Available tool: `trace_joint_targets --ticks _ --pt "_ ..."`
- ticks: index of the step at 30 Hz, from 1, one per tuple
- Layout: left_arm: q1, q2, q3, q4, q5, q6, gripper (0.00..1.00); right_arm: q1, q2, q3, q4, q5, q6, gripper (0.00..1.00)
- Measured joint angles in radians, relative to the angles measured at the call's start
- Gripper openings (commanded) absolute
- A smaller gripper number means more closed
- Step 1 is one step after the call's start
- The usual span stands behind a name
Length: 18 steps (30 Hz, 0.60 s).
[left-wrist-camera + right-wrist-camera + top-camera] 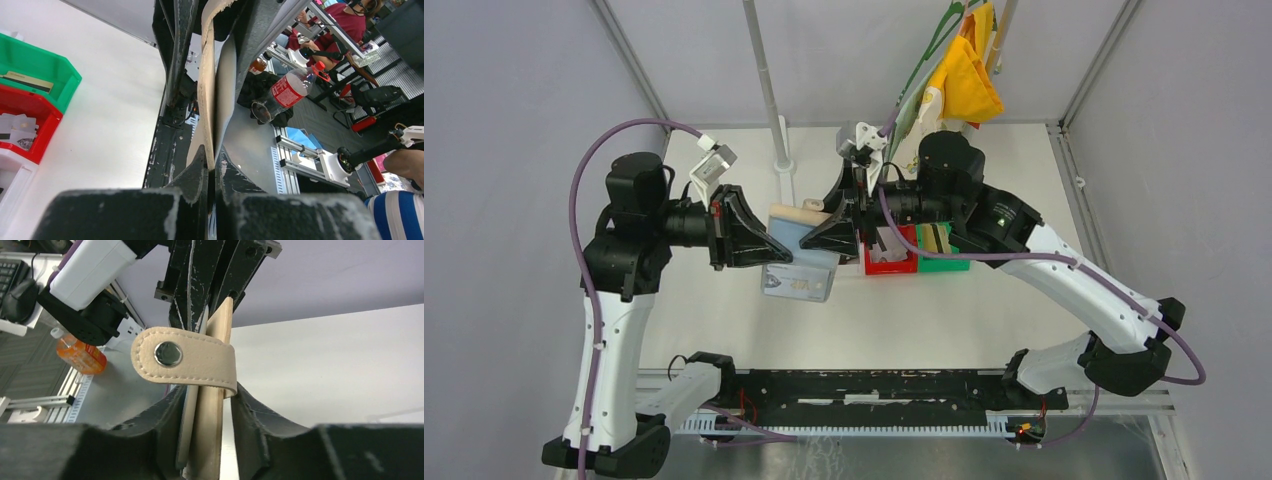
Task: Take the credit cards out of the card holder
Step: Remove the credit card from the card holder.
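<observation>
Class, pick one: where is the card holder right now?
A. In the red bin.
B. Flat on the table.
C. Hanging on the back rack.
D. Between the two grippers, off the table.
D: the left gripper pinches the card holder by one edge, and the right gripper straddles its strap end.

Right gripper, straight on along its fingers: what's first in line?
The card holder: it sits between the fingers of the right gripper, so going on would seat it deeper. Right behind, the left gripper is clamped on the holder's opposite edge, facing it; probably the next contact.
</observation>
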Motion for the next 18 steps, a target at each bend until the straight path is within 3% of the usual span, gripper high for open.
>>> trace_joint_targets --ticks 2,3,5,7,12,18 --pt "0.0 0.0 0.005 -0.001 0.007 0.0 0.07 -0.001 0.016 0.019 -0.014 -0.029 -0.012 0.24" --pt "0.0 0.0 0.008 -0.001 0.007 0.0 0.18 -0.001 0.021 0.022 -0.02 -0.044 -0.016 0.15" --pt "0.0 0.0 0.01 -0.001 0.006 0.005 0.5 -0.002 0.025 0.025 -0.023 -0.067 -0.023 0.01" --pt "0.0 0.0 0.011 0.0 0.003 0.009 0.69 -0.004 0.027 0.027 -0.023 -0.091 -0.014 0.0" --pt "0.0 -0.011 0.01 0.016 -0.059 0.023 0.79 -0.021 0.028 -0.007 0.059 -0.127 0.06 0.0" --pt "0.0 -0.141 -0.159 0.258 -0.139 -0.097 0.87 -0.03 0.015 -0.116 0.266 -0.156 0.192 0.0"
